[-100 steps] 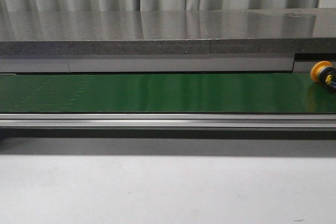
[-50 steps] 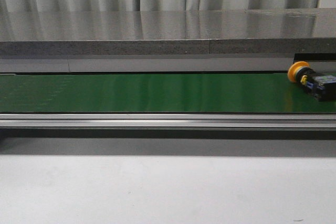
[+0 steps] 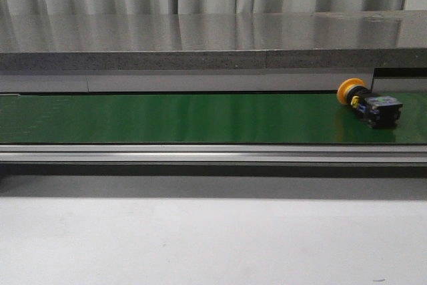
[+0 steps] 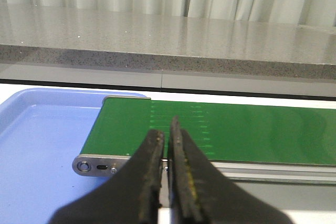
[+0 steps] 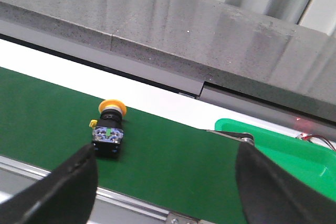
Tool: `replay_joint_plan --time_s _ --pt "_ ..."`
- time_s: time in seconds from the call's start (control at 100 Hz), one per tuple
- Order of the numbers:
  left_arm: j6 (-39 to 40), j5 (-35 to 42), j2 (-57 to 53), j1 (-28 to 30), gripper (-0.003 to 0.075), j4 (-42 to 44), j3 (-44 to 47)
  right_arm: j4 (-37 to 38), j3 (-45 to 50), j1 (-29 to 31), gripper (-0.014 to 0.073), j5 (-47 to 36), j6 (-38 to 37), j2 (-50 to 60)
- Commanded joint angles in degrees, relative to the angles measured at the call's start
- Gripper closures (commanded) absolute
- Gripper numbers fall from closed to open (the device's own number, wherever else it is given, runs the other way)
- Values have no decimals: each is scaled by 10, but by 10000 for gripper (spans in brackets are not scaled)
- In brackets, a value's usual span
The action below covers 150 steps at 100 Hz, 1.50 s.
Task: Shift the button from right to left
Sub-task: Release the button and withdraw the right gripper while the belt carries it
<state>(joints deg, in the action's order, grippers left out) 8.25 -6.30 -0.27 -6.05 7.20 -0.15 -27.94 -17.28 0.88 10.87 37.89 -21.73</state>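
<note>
Button lying on its side on green conveyor belt, right end, cap toward rear. Nearer right gripper: spread wide, empty, not yet around it. Left gripper nearly closed, empty, well apart.

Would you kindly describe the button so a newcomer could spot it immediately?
Find the long green conveyor belt running across the front view and follow it toward its right end. The button lies there on its side: a round orange-yellow cap on a black boxy body, the only object on the belt.
</note>
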Motion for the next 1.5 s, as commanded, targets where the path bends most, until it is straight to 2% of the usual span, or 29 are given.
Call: replay_joint_plan --time_s 0.0,0.31,0.53,0.77,0.94,1.04,1.26,1.49 --pt "7 43 -21 -4 715 -2 23 -8 -14 -2 175 -38 5 2" --pt "7 43 -21 -4 715 -2 23 -10 -14 -2 668 -38 5 2" --pt "7 43 -21 -4 715 -2 23 -51 -14 -2 657 -38 5 2" --pt "7 46 -21 -4 715 -2 23 -53 -14 -2 658 -38 5 2" --pt "7 93 -21 -4 715 -2 21 -53 -14 -2 658 -38 5 2" --pt "7 95 -19 -4 715 -7 -1 -53 -14 -2 658 -38 5 2" --pt "7 -7 35 -4 715 -8 -94 -53 -14 -2 658 -38 5 2" --pt "7 -132 174 -4 715 -8 -230 -53 -14 -2 658 -38 5 2"
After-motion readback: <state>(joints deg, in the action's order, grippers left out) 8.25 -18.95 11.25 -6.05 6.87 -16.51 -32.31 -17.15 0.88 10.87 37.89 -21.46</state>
